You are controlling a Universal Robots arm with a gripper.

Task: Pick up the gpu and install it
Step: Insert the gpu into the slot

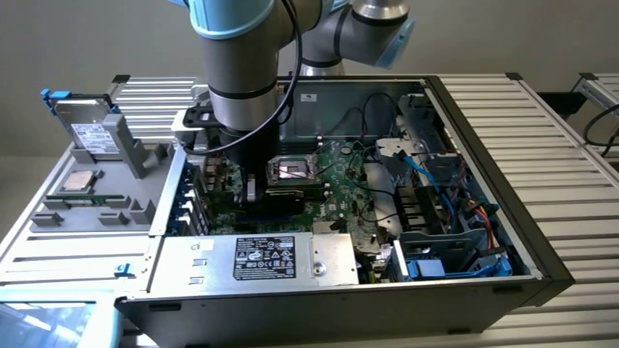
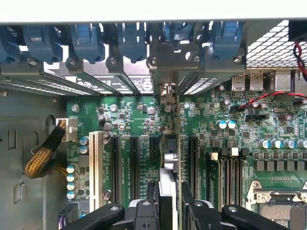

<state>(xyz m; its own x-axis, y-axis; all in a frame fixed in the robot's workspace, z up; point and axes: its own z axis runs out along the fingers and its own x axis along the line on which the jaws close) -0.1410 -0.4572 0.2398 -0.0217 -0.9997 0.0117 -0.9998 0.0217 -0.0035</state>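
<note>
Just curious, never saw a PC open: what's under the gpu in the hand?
The green motherboard with its long black slots. The gpu, seen edge-on, covers the spot directly beneath it.

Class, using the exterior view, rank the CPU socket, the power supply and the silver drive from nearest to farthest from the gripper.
The gripper is shut on the gpu.
1. CPU socket, just to the gripper's right in the exterior view.
2. Power supply, at the near edge of the case.
3. Silver drive, on the grey rack at the exterior view's left.

High exterior, close wrist — same motherboard [image 1: 341, 172]
</note>
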